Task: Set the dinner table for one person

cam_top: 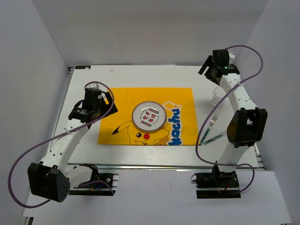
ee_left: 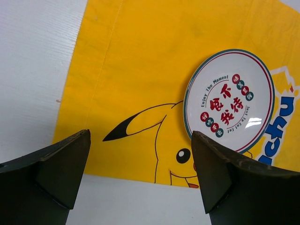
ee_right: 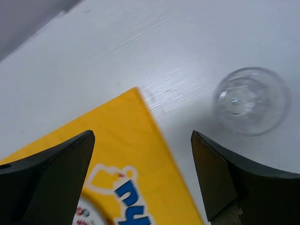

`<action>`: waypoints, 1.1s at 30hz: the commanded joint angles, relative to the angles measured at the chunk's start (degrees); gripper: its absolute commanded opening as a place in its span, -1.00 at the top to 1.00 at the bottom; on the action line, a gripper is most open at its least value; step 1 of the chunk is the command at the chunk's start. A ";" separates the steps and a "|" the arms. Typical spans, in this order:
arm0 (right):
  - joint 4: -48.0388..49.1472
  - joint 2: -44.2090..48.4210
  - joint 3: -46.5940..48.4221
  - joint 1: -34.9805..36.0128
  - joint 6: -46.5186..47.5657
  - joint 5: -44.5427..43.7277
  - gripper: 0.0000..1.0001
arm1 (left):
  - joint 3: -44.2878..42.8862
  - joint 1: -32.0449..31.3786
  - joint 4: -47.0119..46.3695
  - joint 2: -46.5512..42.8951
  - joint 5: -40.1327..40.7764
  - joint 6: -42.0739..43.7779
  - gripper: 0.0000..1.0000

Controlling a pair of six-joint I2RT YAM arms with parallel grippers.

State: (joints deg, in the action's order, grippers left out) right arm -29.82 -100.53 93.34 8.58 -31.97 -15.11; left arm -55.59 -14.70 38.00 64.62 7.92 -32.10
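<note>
The white dinner table (cam_top: 140,75) carries a yellow Pikachu placemat (cam_top: 117,101), and a round plate (cam_top: 149,116) with red and green lettering sits on the mat's middle. A clear glass (cam_top: 218,96) stands right of the mat. A fork (cam_top: 209,125) and a green-handled utensil (cam_top: 214,138) lie near the mat's front right corner. My left gripper (cam_top: 107,101) hovers open over the mat's left side (ee_left: 140,70), left of the plate (ee_left: 229,101). My right gripper (cam_top: 208,65) hangs open at the back right, above the mat's far right corner (ee_right: 117,140), with the glass (ee_right: 251,101) to its right, nothing held.
Grey walls close in the table on the left, back and right. A metal rail (cam_top: 164,166) runs along the front edge, with both arm bases bolted there. Purple cables (cam_top: 28,154) loop from each arm.
</note>
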 commanded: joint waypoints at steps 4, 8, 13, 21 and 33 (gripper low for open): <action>-15.97 -8.80 8.96 -9.62 1.64 -8.61 -0.77 | -1.36 0.11 0.23 -0.20 -1.15 0.90 -0.96; -13.95 -9.33 6.86 -13.58 2.25 -7.13 -0.70 | -1.45 0.11 0.41 0.42 -1.33 1.07 -0.96; -11.58 -11.53 4.67 -17.01 2.70 -3.17 -0.61 | -1.54 0.11 0.15 1.03 -2.03 1.25 -0.96; -7.71 -14.69 0.88 -17.89 2.79 -0.97 -0.39 | -1.80 0.11 0.32 1.56 -2.12 1.34 -0.96; -6.48 -12.86 -0.53 -16.76 2.08 -3.34 1.00 | -1.89 0.11 0.41 2.18 -2.30 1.34 -0.96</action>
State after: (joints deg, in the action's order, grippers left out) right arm -36.49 -115.74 90.96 -8.84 -29.65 -16.32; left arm -55.61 -14.70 38.17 67.00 6.33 -31.29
